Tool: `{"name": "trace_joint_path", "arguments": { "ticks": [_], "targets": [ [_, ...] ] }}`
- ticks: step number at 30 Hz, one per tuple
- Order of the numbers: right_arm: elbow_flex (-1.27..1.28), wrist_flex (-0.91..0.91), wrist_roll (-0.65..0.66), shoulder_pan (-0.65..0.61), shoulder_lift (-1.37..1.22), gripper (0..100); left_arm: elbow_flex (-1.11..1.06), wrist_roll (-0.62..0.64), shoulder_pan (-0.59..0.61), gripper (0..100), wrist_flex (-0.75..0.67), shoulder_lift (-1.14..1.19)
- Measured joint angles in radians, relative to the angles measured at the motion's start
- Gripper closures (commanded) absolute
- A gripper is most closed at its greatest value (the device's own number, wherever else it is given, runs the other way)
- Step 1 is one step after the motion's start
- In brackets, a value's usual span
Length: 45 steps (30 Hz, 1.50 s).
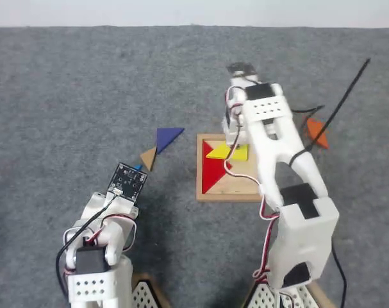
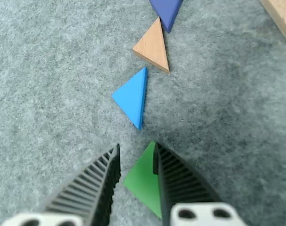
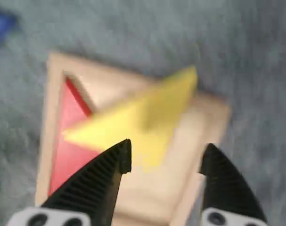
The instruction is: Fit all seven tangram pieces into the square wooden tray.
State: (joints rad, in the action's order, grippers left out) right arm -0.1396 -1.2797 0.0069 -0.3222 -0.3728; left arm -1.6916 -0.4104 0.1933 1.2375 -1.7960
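The square wooden tray (image 1: pixel 245 186) holds a red triangle (image 1: pixel 211 173) along its left side and a yellow piece (image 1: pixel 227 153) at its far edge. In the right wrist view the yellow piece (image 3: pixel 143 122) lies partly over the red triangle (image 3: pixel 69 139), one corner reaching the tray rim (image 3: pixel 213 117). My right gripper (image 3: pixel 167 148) hangs open just above it. My left gripper (image 2: pixel 136 148) is open low over the carpet, a green square (image 2: pixel 143 181) between its fingers. Beyond it lie a light blue triangle (image 2: pixel 132 97), a tan triangle (image 2: pixel 153 46) and a dark blue triangle (image 2: pixel 166 9).
An orange triangle (image 1: pixel 317 131) lies on the carpet right of the tray, beside a black cable (image 1: pixel 338 106). The dark blue triangle (image 1: pixel 167 136) and tan triangle (image 1: pixel 148 158) sit left of the tray. Grey carpet covers the whole table.
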Motion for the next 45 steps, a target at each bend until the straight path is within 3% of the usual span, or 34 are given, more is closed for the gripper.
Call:
{"name": "trace_joint_path", "arguments": {
  "ticks": [6, 14, 32, 45],
  "targets": [
    [0.0, 0.164, 0.008, -0.051, -0.003, 79.0, 0.0, 0.0, 0.0, 89, 0.0, 0.0],
    [0.0, 0.233, 0.017, -0.063, -0.109, 79.3, 0.0, 0.0, 0.0, 89, 0.0, 0.0],
    [-0.002, 0.236, 0.017, 0.02, -0.115, 79.4, 0.0, 0.0, 0.0, 89, 0.0, 0.0],
    [0.147, 0.189, 0.017, -0.031, -0.014, 79.4, 0.0, 0.0, 0.0, 89, 0.0, 0.0]
  ]
}}
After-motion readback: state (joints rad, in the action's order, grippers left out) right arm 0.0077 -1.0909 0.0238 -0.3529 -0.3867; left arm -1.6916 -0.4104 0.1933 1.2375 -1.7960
